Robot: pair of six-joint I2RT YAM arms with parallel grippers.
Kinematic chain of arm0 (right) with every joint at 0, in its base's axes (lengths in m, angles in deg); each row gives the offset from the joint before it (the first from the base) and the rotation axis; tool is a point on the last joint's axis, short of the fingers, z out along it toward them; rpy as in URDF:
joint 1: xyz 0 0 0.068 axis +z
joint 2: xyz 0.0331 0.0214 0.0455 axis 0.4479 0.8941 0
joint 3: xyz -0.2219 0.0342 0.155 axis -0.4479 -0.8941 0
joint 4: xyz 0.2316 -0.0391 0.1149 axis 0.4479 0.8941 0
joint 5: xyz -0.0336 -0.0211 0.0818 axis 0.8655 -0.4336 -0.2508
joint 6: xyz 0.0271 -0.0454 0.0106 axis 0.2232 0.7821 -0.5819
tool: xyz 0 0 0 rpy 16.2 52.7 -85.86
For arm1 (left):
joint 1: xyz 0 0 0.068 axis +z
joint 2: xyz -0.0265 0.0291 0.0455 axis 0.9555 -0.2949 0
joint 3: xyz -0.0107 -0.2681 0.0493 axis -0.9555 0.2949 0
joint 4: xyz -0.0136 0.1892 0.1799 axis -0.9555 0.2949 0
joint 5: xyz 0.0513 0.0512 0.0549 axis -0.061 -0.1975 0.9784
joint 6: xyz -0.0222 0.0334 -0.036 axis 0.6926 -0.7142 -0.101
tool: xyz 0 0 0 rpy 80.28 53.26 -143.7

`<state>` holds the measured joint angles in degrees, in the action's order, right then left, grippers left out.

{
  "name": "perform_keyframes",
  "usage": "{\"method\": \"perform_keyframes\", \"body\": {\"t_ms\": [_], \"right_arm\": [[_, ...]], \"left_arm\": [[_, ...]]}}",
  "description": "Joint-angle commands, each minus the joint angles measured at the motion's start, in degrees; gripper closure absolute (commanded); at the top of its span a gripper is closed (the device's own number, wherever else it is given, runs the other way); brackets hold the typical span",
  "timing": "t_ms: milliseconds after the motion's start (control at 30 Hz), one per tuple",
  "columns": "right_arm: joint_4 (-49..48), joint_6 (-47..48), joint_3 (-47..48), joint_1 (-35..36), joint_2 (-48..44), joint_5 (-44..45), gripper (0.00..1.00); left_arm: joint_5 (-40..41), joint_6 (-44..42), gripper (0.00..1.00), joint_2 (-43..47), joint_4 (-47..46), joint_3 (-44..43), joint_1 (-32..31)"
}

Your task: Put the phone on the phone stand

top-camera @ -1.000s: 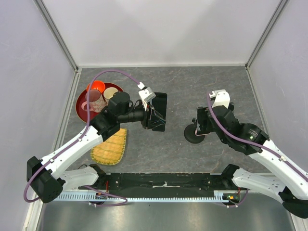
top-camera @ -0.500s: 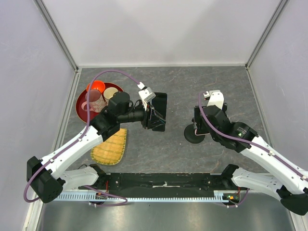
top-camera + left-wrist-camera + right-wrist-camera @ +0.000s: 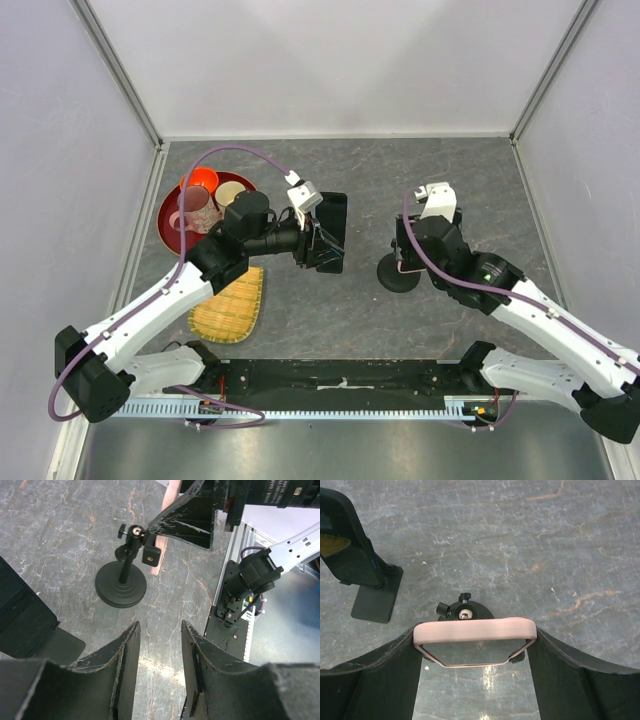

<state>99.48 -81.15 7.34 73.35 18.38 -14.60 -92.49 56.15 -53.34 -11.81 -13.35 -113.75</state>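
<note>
Right wrist view, your holdings at the right arm.

1. right end effector [image 3: 476, 628]: its fingers press on the two long sides of the phone [image 3: 475, 646], pinching it on edge. The pink case rim runs from one finger to the other, and the glass face is turned toward the wrist.
2. phone stand [image 3: 464, 613]: directly below the right end effector. Its ball head and knob show just past the pink rim, and the phone partly hides the round black base. You cannot tell whether the phone sits in the holder.
3. bench [image 3: 530, 540]: grey, stone-patterned, carrying everything listed.
4. black upright panel [image 3: 355, 555]: stands on a flat foot, ahead and to the left of the right end effector, apart from the stand.

Left wrist view.

5. left end effector [image 3: 159, 625]: fingers spread part-way, bare bench in the gap, nothing held. Ahead of it you see the stand's base, thin post and top clip. The phone's pink rim lies just beside the clip. The black panel sits close on its left.

Top external view, behind the left end effector, past its wrist.

6. red tray [image 3: 167, 228]: holds a pink mug [image 3: 195, 208], an orange cup [image 3: 200, 180] and a pale dish [image 3: 233, 192].
7. woven mat [image 3: 228, 305]: flat on the bench beside the left forearm, just nearer than the tray.
</note>
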Motion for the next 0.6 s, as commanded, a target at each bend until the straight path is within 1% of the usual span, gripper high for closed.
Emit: {"method": "perform_keyframes", "body": {"t_ms": [0,67,100,200,333,567], "right_arm": [[-17.7,4.0,1.2,0.1,2.3,2.1,1.00],[-20.5,5.0,1.6,0.2,4.0,2.0,1.00],[-23.4,6.0,1.5,0.0,4.6,2.4,1.00],[-26.0,7.0,2.4,0.1,8.0,4.0,1.00],[-27.2,7.6,4.5,0.1,11.4,7.2,1.00],[-29.2,5.5,3.7,0.1,14.3,11.3,1.00]], "left_arm": [[0.2,0.0,0.55,1.6,-1.5,-0.2,-0.1],[0.5,-0.2,0.55,1.4,-1.3,-0.2,-0.1],[0.6,-0.2,0.55,1.5,-1.2,-0.3,-0.1],[0.8,-0.3,0.55,1.4,-1.2,-0.3,-0.1],[1.2,-0.5,0.55,1.3,-1.1,-0.3,-0.1],[0.7,-0.2,0.55,0.6,-1.1,-0.4,-0.1]]}}
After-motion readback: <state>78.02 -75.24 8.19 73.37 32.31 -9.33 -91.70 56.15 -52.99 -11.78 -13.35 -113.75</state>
